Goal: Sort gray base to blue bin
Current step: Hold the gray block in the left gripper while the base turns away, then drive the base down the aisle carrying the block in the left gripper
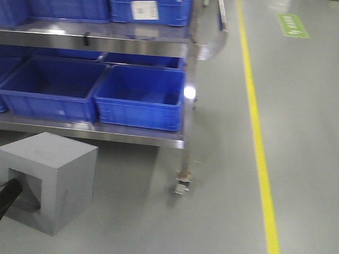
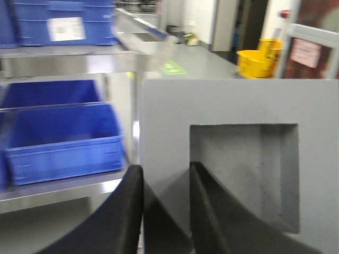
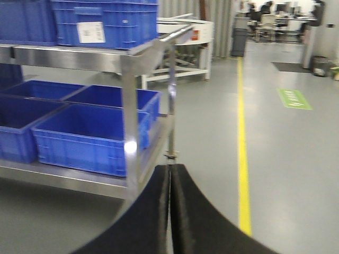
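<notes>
**A:** Why is the gray base [image 1: 53, 174] gripped at its recess?

**B:** The recess wall is thin enough to pinch. The left gripper [image 2: 164, 174] clamps it with one finger inside and one outside.

**A:** Where is it?

**B:** It's held before the front edge of the rack's lower shelf [image 1: 132, 136], short of the blue bin [image 1: 140, 98]. The right gripper [image 3: 170, 174] is pressed together and empty.

The gray base [image 1: 47, 174] is matte light gray. The blue bin [image 1: 140, 114] is glossy deep blue. The floor [image 1: 222, 159] is pale gray, with one yellow line [image 1: 258, 132] and a green mark [image 1: 293, 25].
</notes>
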{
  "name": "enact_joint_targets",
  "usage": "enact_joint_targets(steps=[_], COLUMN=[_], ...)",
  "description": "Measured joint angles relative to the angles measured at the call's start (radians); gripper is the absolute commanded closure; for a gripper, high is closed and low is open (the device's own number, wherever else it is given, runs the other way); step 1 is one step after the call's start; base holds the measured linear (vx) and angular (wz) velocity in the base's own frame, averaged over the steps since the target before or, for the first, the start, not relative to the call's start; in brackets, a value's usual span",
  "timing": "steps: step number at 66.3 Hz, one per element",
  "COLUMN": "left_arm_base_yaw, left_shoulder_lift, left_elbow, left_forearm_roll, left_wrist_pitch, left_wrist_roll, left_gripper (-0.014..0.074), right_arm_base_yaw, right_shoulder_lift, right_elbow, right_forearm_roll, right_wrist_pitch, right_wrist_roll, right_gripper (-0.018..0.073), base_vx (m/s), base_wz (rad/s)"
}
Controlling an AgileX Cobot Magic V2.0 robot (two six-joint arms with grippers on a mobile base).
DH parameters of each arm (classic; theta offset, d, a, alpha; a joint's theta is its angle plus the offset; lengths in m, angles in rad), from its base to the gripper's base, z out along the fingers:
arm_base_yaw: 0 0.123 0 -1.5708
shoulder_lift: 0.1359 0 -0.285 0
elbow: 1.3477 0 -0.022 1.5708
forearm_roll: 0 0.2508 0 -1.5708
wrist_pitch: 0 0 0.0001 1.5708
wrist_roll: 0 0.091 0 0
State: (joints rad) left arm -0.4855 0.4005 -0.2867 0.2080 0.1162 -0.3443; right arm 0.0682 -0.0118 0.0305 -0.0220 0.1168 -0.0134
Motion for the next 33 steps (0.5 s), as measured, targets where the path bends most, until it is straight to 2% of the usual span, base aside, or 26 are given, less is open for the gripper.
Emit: enact_joint_targets(steps=[12, 33], left_arm_base_yaw=[0.0, 0.0], left_shoulder_lift=[0.0, 0.0], left_elbow=[0.0, 0.0], left_forearm_roll=[0.0, 0.0], left_wrist_pitch=[0.0, 0.0], left_wrist_roll=[0.0, 0.0], left_gripper=[0.0602, 0.0602], right_arm_base_yaw=[0.0, 0.0], right_shoulder_lift=[0.0, 0.0], right_elbow=[0.0, 0.0], right_forearm_roll=[0.0, 0.0], right_wrist_pitch=[0.0, 0.0], right_wrist_roll=[0.0, 0.0], right_gripper=[0.0568, 0.0568], base_vx=[0.28, 0.24], base_wz=[0.73, 0.91])
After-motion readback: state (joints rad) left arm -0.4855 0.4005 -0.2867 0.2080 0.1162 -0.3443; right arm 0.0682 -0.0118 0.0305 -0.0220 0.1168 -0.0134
